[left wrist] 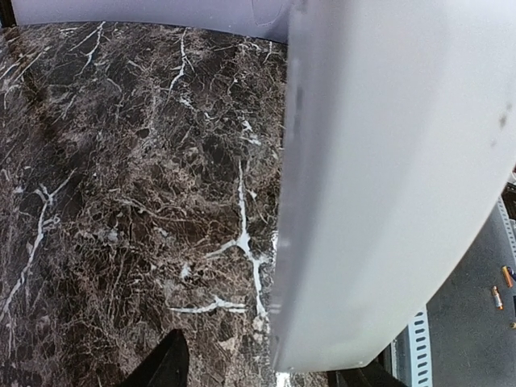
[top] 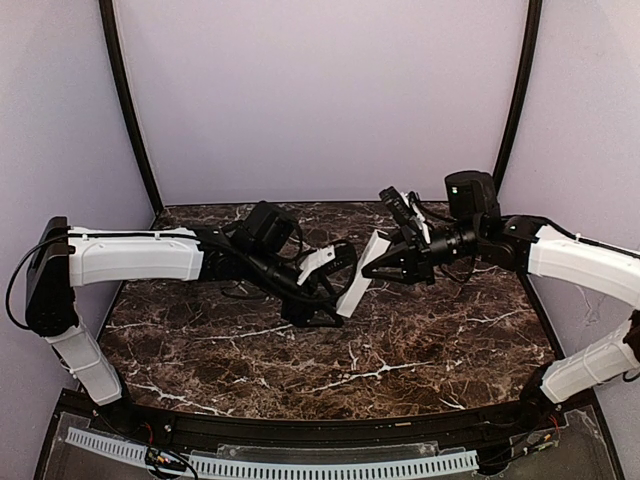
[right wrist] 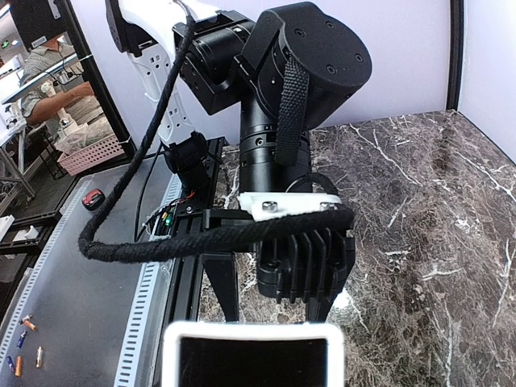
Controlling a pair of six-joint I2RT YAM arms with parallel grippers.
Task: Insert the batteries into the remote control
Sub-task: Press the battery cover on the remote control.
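Top external view shows the remote control (top: 357, 280) held above the table (top: 430, 340), slanted between the two arms, which both reach in toward the middle. Loading looks barely begun: the batteries (right wrist: 28, 323) lie loose on the grey surface (right wrist: 72, 306) off the table's near edge, and none is in a gripper. The right gripper (top: 378, 262) pinches the remote's far end. The left gripper (top: 330, 302) sits at its near end. Whether it clamps I cannot tell, since one finger (left wrist: 165, 367) stands apart from the remote's edge.
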